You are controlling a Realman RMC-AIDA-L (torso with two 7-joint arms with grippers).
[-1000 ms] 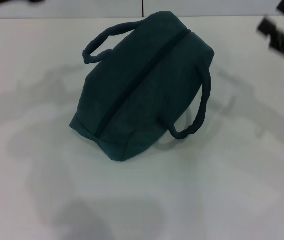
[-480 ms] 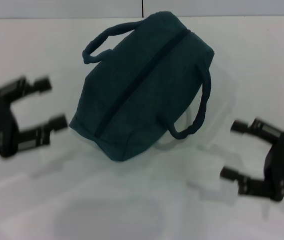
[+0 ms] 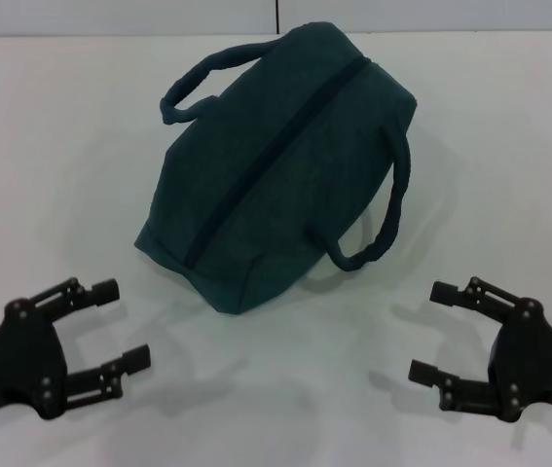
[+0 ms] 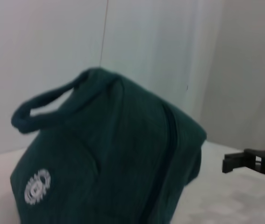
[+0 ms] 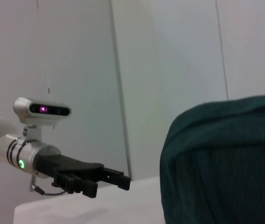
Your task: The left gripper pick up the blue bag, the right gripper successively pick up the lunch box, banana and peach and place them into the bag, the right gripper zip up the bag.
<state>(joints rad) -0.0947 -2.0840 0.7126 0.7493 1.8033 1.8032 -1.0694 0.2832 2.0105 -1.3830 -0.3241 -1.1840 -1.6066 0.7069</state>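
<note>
the blue bag [image 3: 280, 161] lies zipped on the table [image 3: 509, 146]; the left gripper [image 3: 112, 327] and the right gripper [image 3: 436, 331] wait spread apart, holding nothing, likely finished.

You have one white table [image 3: 52, 146] carrying everything in the head view, its far edge meeting a pale wall [image 3: 110, 15] with a thin dark vertical seam. Lying directly on it, toward the far middle, you have the blue bag [image 3: 276, 165], resting closed with its dark zip line running diagonally along the top, one loop handle [image 3: 202, 80] arching at its far left and the other [image 3: 383, 209] drooping down its right side to the tabletop. The left wrist view shows a small white round logo [image 4: 37, 186] on the bag's end panel.
</note>
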